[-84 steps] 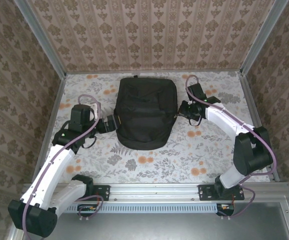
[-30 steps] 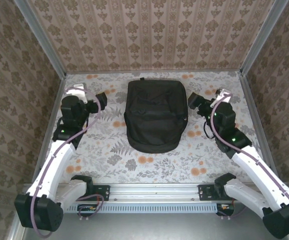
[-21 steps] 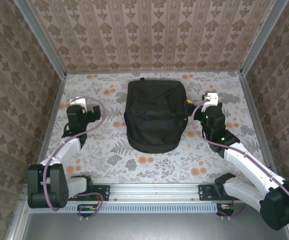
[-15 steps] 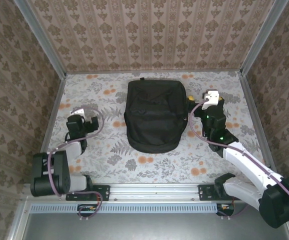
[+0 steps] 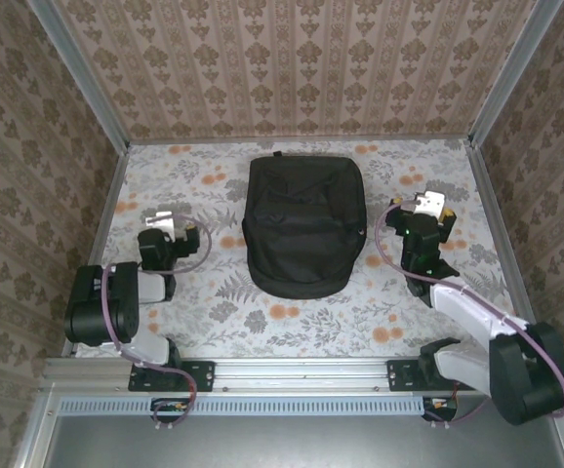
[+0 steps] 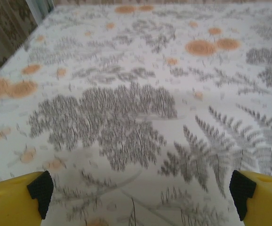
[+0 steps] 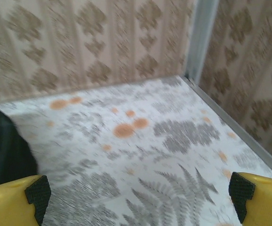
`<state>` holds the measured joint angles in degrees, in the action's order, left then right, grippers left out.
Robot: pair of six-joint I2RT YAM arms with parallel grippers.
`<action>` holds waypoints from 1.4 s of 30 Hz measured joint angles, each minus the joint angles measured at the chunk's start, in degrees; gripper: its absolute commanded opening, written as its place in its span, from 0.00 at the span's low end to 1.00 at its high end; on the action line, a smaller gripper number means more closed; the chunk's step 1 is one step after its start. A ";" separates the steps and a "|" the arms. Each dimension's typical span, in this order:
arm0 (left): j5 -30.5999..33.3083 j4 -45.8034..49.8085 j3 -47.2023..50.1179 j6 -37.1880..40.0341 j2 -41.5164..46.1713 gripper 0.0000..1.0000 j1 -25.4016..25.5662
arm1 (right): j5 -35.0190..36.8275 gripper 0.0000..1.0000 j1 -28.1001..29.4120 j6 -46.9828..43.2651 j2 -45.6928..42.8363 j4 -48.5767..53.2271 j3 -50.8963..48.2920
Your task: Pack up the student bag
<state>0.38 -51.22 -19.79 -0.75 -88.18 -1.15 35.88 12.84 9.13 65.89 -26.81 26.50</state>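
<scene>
While scanning from above, spot student bag lying flat mid-table on floral cloth, rounded end toward arm bases, squarer end toward back wall. Long axis running near-to-far. Flanked by left gripper, well off bag's left side, and right gripper, near bag's right side. Right one closer to bag.

Both claws released, spread wide, grasping nothing. Yellow fingers tipped with black pads hovering over bare cloth in left wrist view. Same in right wrist view, pads far apart, nothing between. Black bag edge caught at far left of right wrist view, so bag off to left of that claw's heading. Claw aimed past bag toward rear right corner. Judging from that, needs turning inward before any reach at bag.

Bag: soft black woven fabric, slumped and creased, seams across upper panel, small loop at far end. Possibly zipper line round rim, too dark to say open or closed. Cloth matte, printed with grey ferns and orange blooms.
</scene>
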 measured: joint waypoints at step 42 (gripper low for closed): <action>1.36 2.58 -2.49 2.54 0.00 1.00 2.29 | -28.87 1.00 -11.19 -6.25 21.84 -22.69 -3.67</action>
<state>1.74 -48.64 -22.28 1.78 -88.18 1.15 7.01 1.65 2.87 87.72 -49.50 22.83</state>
